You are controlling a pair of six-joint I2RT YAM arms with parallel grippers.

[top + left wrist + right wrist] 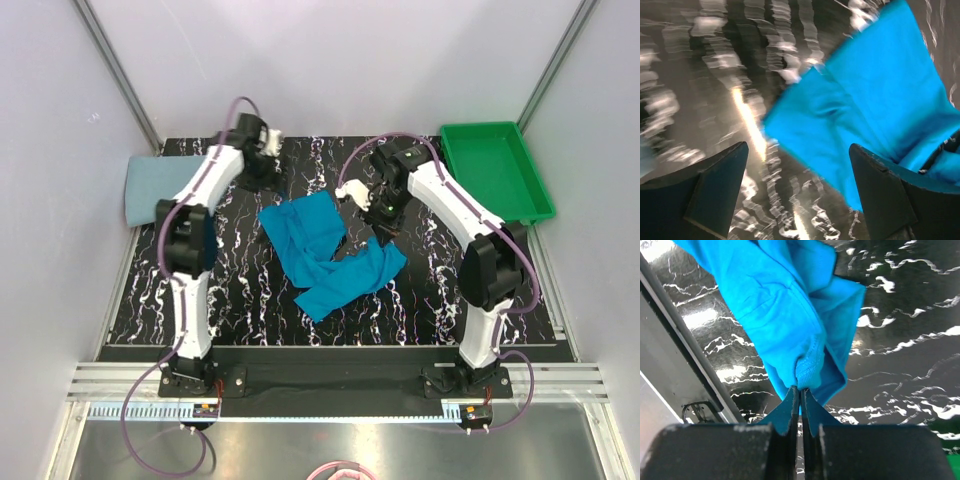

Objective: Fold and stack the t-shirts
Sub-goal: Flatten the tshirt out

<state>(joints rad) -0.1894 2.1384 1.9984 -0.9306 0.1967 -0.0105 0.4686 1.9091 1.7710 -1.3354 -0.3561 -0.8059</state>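
The bright teal-blue t-shirt lies crumpled on the middle of the black marbled table. My right gripper is at the shirt's right side. In the right wrist view, my right gripper is shut on a ribbed hem of the teal shirt, which hangs bunched from the jaws. My left gripper hovers behind the shirt's far left corner. It stands open, with a corner of the teal cloth showing between its fingers. The pale grey-blue t-shirt lies at the far left edge.
A green plastic tray sits at the back right, partly off the table. White walls close in the back and both sides. A metal rail runs along the table edge in the right wrist view.
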